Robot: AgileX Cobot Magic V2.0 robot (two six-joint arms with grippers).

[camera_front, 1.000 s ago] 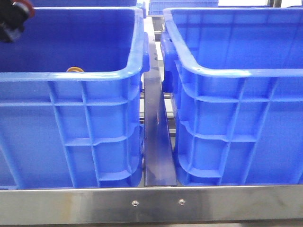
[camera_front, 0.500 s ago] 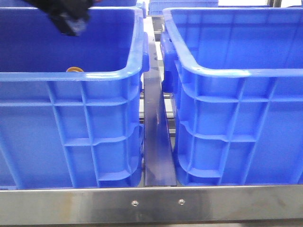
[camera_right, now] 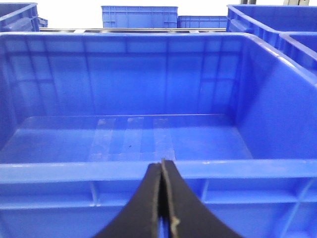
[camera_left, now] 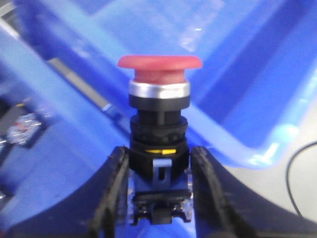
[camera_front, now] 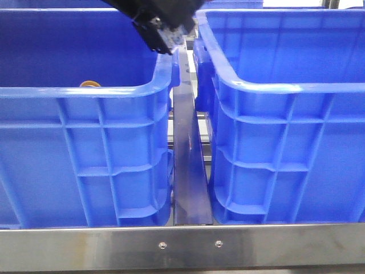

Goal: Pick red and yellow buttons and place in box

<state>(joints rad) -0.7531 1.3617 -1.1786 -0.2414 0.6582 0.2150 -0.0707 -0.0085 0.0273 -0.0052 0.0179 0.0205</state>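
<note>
My left gripper (camera_left: 159,166) is shut on the red button (camera_left: 159,63), gripping its dark stem with the red domed cap pointing away from the wrist. In the front view the left gripper (camera_front: 163,31) hangs above the right rim of the left blue crate (camera_front: 114,91), close to the gap before the right blue crate (camera_front: 274,87). The orange-yellow button (camera_front: 90,84) peeks over the front rim inside the left crate. My right gripper (camera_right: 162,166) is shut and empty, just outside the near rim of a blue crate (camera_right: 74,171) with nothing in it. It does not show in the front view.
A dark metal rail (camera_front: 188,165) runs between the two crates. A steel bar (camera_front: 188,245) runs across the front. More blue crates (camera_right: 138,16) stand farther back. Clear tape strips (camera_right: 131,139) lie on the crate floor in the right wrist view.
My left gripper has moved to the right with the red button, from the left crate's far left corner to above its right rim. The yellow button has not moved.
</note>
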